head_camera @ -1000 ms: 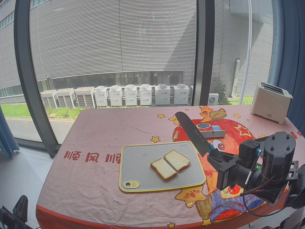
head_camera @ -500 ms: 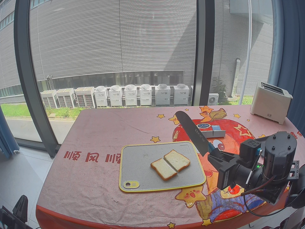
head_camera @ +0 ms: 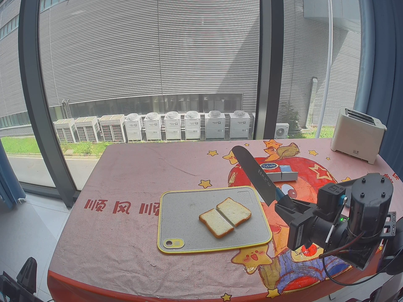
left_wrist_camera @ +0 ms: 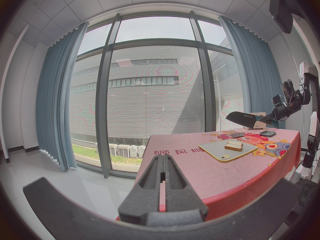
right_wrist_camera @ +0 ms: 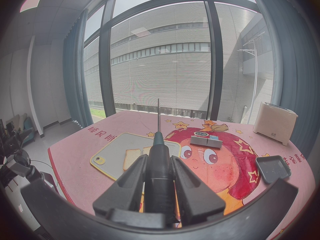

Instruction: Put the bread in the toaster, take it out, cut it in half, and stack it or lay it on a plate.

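Bread, in two halves lying side by side along the cut on the cutting board, below and to the left of the right gripper. That gripper's jaws are closed around the handle of the knife, whose blade rises forward and upward from them, clear of the board. The left gripper hangs low off the table's left side, well apart from the bread, its jaws pressed together on nothing.

Step in hand, as judged: the cut is made and the knife is held clear. Next come parting with the knife (the grey holder ahead of the jaws looks the likely rest) and carrying the halves to a plate.

Right wrist view: supplies the dark plate, to the right of the jaws and nearer them than the toaster, and gives the blade edge-on. Head view: gives the blade's flat side. Left wrist view: gives the knife's height above the table.
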